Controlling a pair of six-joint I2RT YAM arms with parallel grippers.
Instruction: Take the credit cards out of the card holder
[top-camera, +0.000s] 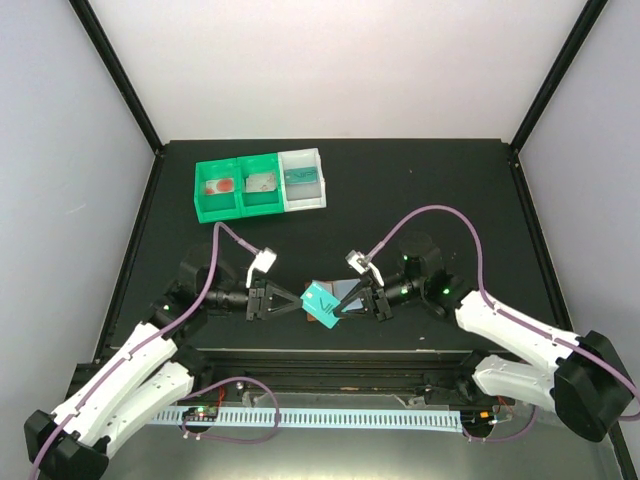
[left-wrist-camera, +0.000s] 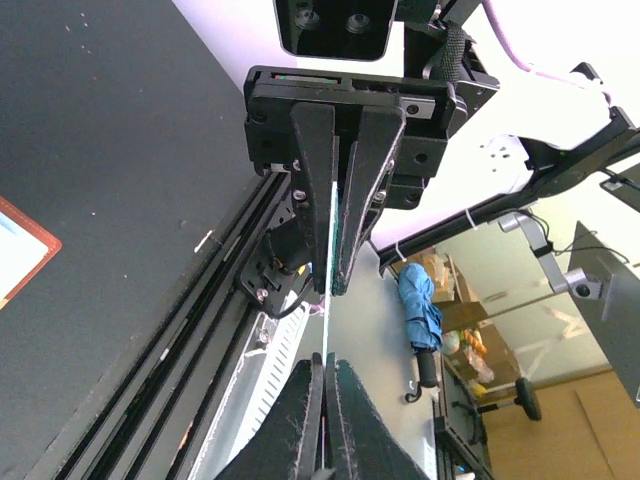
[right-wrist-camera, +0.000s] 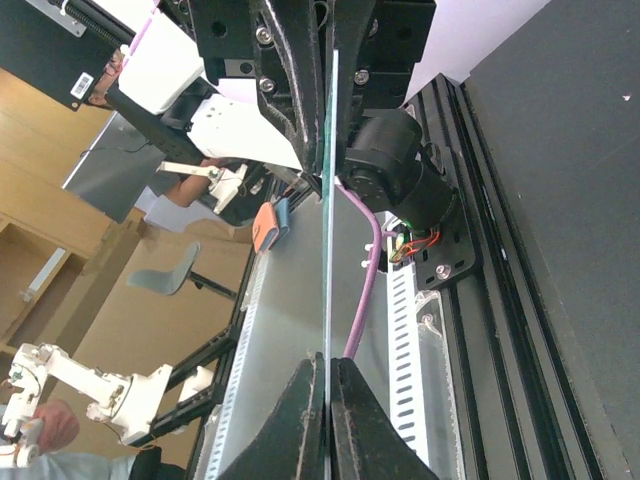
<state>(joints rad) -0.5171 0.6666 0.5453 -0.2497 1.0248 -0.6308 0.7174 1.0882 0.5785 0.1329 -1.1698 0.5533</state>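
A thin teal credit card (top-camera: 322, 298) is held on edge above the table between my two grippers, which face each other. My left gripper (top-camera: 300, 303) is shut on its left end and my right gripper (top-camera: 338, 306) is shut on its right end. In the left wrist view the card (left-wrist-camera: 327, 320) shows edge-on, running from my own shut fingertips (left-wrist-camera: 327, 362) up to the other gripper. The right wrist view shows the same card (right-wrist-camera: 327, 250) in its shut gripper (right-wrist-camera: 328, 362). The brown card holder (top-camera: 314, 321) lies flat on the table under the card, and its corner shows in the left wrist view (left-wrist-camera: 15, 250).
A green two-compartment bin (top-camera: 238, 188) and a white bin (top-camera: 302, 178) stand at the back, each with small items inside. A black rail (top-camera: 330, 360) runs along the table's near edge. Black frame posts stand at the back corners.
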